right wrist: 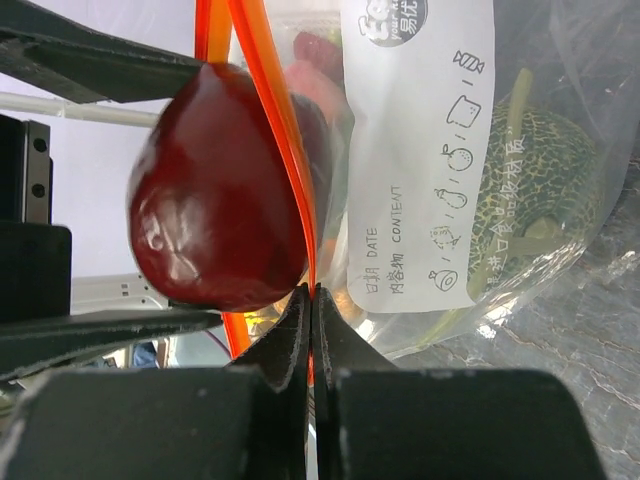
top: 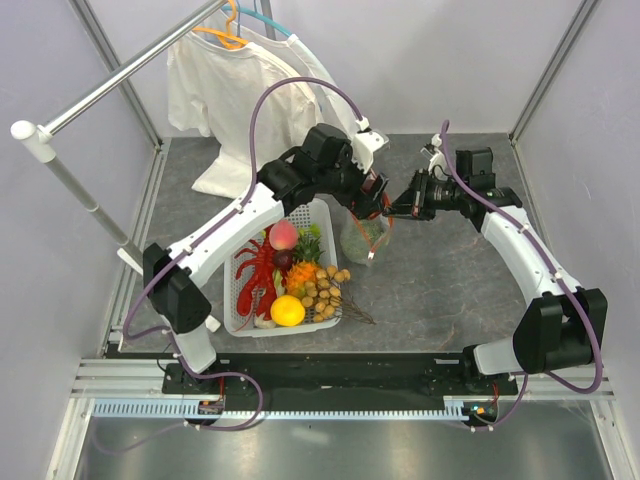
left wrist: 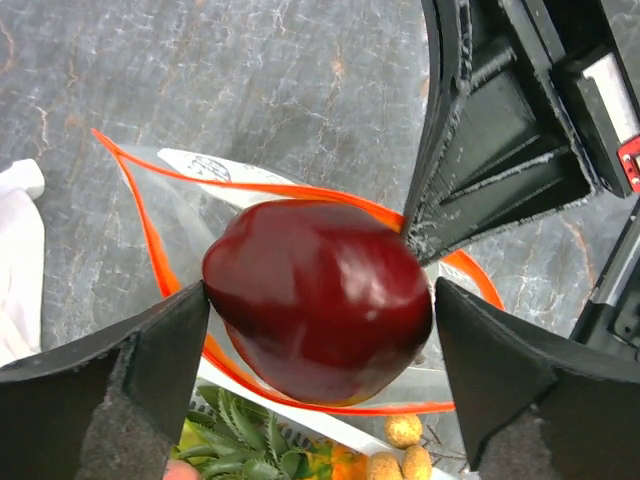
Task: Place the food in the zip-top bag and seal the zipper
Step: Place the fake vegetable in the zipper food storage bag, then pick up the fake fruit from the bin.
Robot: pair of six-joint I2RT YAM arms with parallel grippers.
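My left gripper point(left wrist: 320, 288) is open around a dark red piece point(left wrist: 318, 310) just above the open mouth of the zip-top bag point(left wrist: 190, 215), whose red-orange zipper point(left wrist: 150, 235) rings below it. My right gripper point(right wrist: 312, 292) is shut on the zipper strip point(right wrist: 272, 130) and holds the mouth up. In the top view both grippers point(top: 376, 205) point(top: 393, 211) meet over the bag point(top: 364, 240), right of the basket. A netted pale-green melon point(right wrist: 535, 185) lies inside the bag. A pink-red peach point(top: 283, 234) sits in the basket.
The white slatted basket point(top: 285, 330) at centre left holds a red lobster point(top: 255, 272), a yellow fruit point(top: 288, 311), leafy greens and a cluster of small tan balls point(top: 322, 288). A white T-shirt point(top: 235, 95) hangs from a rail at the back left. Frame posts stand at the corners.
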